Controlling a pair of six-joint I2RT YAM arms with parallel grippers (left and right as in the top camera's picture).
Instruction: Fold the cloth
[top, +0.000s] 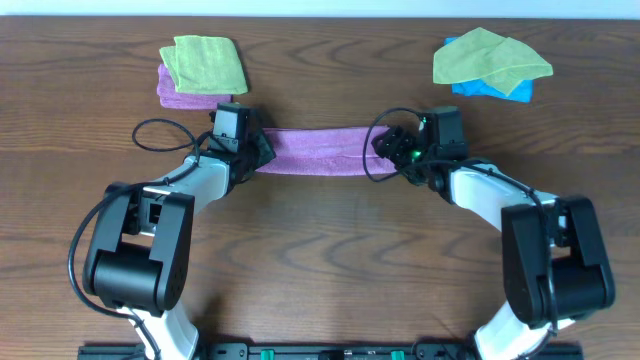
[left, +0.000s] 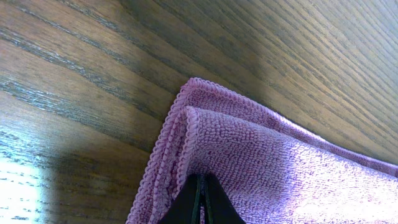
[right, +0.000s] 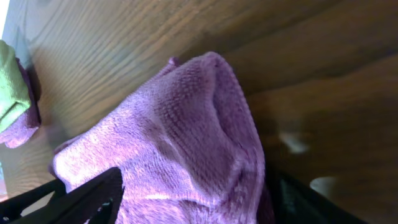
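Note:
The magenta-purple cloth (top: 318, 150) lies folded into a long narrow strip on the table between my two grippers. No label shows. My left gripper (top: 256, 150) is at the strip's left end. In the left wrist view its jaws (left: 200, 182) are shut and pinch the doubled, hemmed corner of the cloth (left: 261, 155). My right gripper (top: 386, 148) is at the right end. In the right wrist view its fingers (right: 193, 199) stand wide apart, with the humped end of the cloth (right: 180, 130) between them.
A lime-green cloth (top: 205, 62) lies on another purple cloth (top: 178, 96) at the back left; both show in the right wrist view (right: 9, 87). A second lime-green cloth (top: 488, 55) lies on a blue one (top: 492, 88) at the back right. The table is dark wood (top: 320, 250).

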